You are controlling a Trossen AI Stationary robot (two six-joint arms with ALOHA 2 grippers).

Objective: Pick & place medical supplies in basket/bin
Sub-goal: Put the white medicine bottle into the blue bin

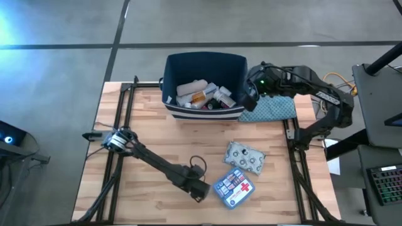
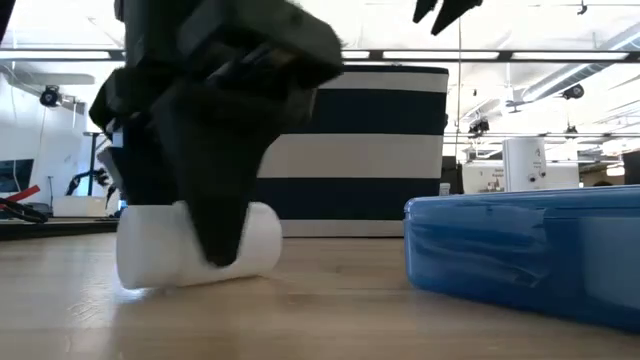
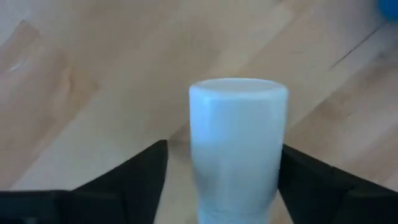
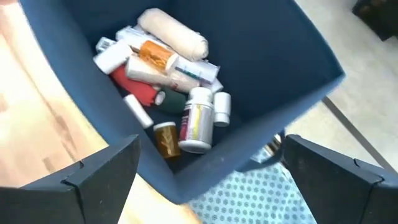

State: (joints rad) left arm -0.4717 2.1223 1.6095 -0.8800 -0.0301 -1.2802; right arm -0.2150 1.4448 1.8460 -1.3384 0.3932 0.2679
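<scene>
A white pill bottle (image 3: pixel 237 143) lies on its side on the wood near the table's near edge, also showing in the low view (image 2: pixel 150 255). My left gripper (image 3: pixel 221 186) (image 1: pixel 200 190) is open and low over it, one finger on each side. The blue first-aid pouch (image 1: pixel 233 186) lies flat just right of it, and the silver blister pack (image 1: pixel 245 157) lies farther back. The navy bin (image 1: pixel 235 66) stands at the far edge, holding a bandage roll (image 4: pixel 173 32), an orange vial (image 4: pixel 155 56) and white bottles (image 4: pixel 198 121). My right gripper (image 4: pixel 210 143) (image 1: pixel 254 88) hangs open over the bin's right rim. My left gripper comes down from above with its fingers across the lying bottle. One finger (image 3: pixel 311 180) stands right at the bottle's side (image 3: pixel 277 155); whether it touches, I cannot tell. The other finger (image 3: pixel 143 174) is clearly apart from it.
The blue-grey patterned cloth (image 1: pixel 270 108) lies right of the bin, under my right arm. Black frame rails (image 1: pixel 122 107) run along the table's left and right sides. Bare wood (image 1: pixel 151 129) lies between the bin and my left gripper.
</scene>
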